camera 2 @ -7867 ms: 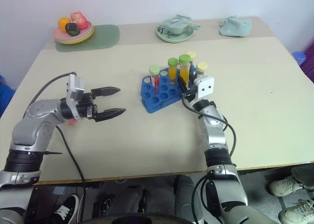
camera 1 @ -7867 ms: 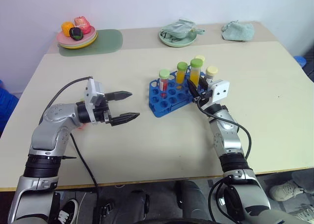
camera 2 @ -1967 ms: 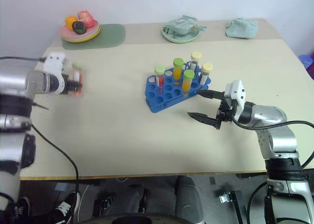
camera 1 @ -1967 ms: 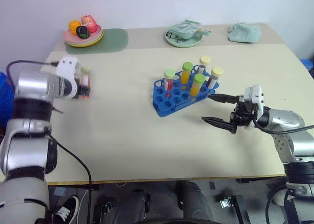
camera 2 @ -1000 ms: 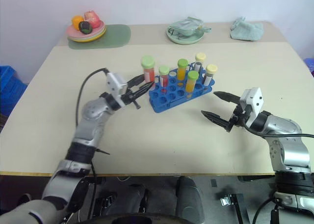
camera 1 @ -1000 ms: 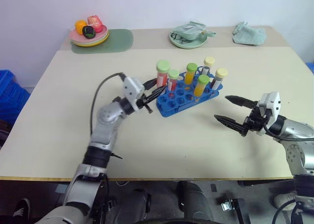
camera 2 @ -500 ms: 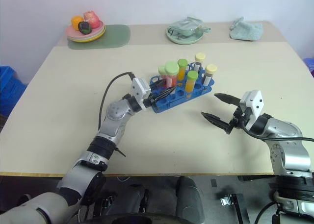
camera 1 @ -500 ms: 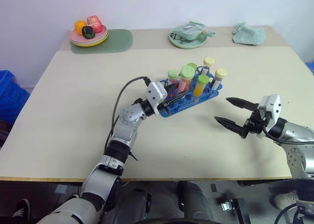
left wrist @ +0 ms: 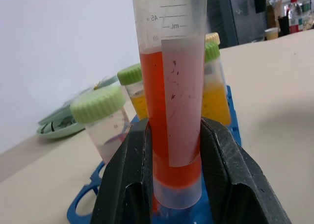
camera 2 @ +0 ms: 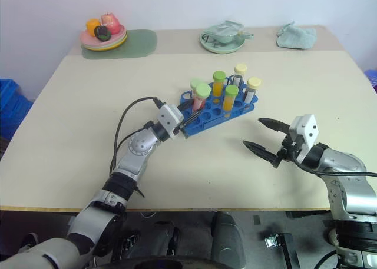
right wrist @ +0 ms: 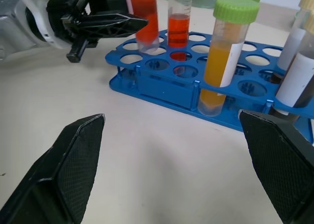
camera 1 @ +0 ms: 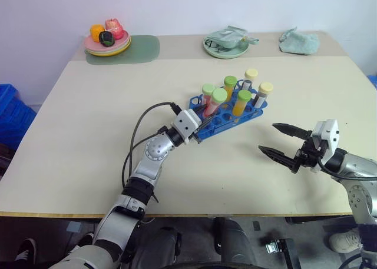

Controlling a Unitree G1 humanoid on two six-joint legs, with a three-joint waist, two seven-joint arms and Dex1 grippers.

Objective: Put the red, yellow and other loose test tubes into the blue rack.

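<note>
on the beige table (camera 1: 88, 133), five tubes are standing in the rack (camera 1: 227, 113); left gripper (camera 1: 199, 111) is clamping a red tube (left wrist: 171, 111) over a near hole, right gripper (camera 1: 281, 142) is idling, spread wide.

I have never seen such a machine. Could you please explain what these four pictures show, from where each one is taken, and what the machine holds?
It is a two-armed robot at a table. Two pictures come from cameras in its head, looking down; the other two come from a camera on each wrist. The left gripper is shut on a red test tube, its lower end at a hole of the blue rack, where five more tubes stand. The right gripper is open, holding nothing, beside the rack. At the far edge lie plates and a cloth.
</note>
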